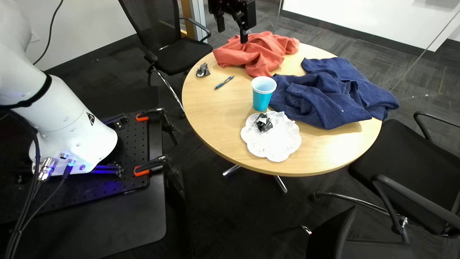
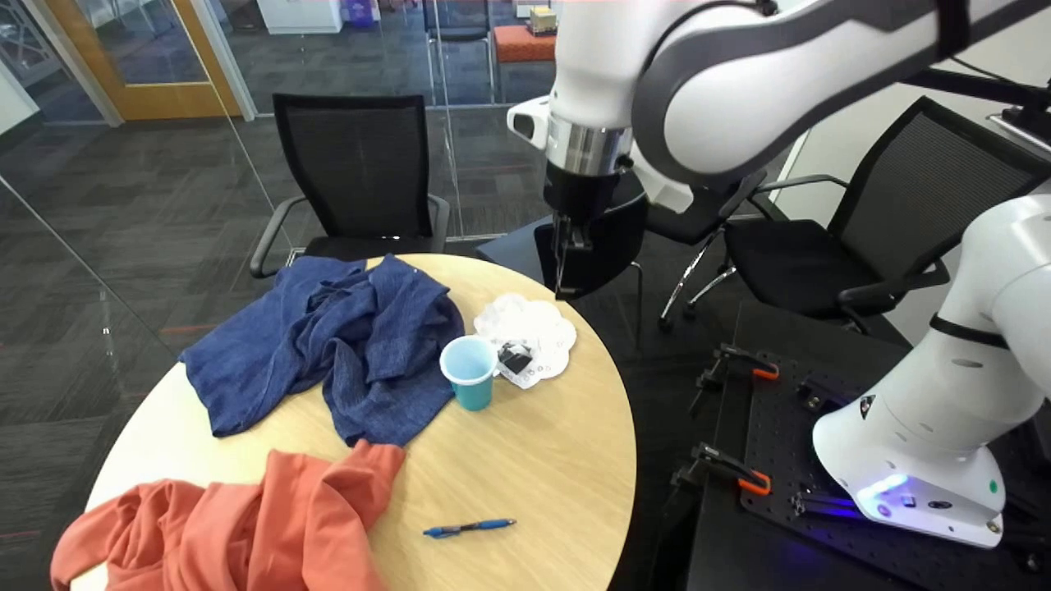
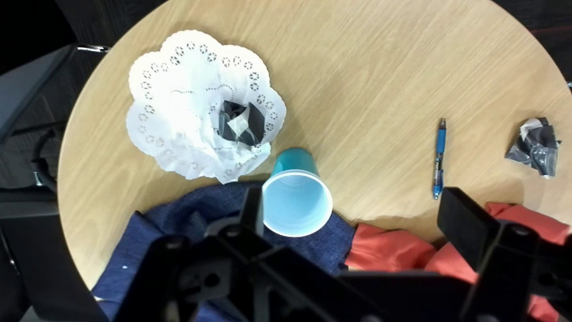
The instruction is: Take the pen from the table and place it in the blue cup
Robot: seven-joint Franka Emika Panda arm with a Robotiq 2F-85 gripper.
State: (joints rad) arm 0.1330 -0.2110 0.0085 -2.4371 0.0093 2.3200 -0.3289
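Note:
A blue pen (image 1: 224,82) lies flat on the round wooden table (image 1: 212,111); it also shows in an exterior view (image 2: 469,529) and in the wrist view (image 3: 439,158). The blue cup (image 1: 262,94), with a white rim, stands upright on the table beside the dark blue cloth; it also shows in an exterior view (image 2: 470,373) and in the wrist view (image 3: 297,197). I see no content in it. My gripper (image 1: 233,36) is high above the table, open and empty, its fingers wide apart in the wrist view (image 3: 353,208). It touches neither pen nor cup.
A dark blue cloth (image 1: 330,93) and an orange-red cloth (image 1: 262,54) lie bunched on the table. A white doily (image 1: 276,144) bears a crumpled black wrapper (image 1: 263,123). Another crumpled wrapper (image 1: 203,70) lies near the pen. Black chairs (image 2: 353,172) stand around the table.

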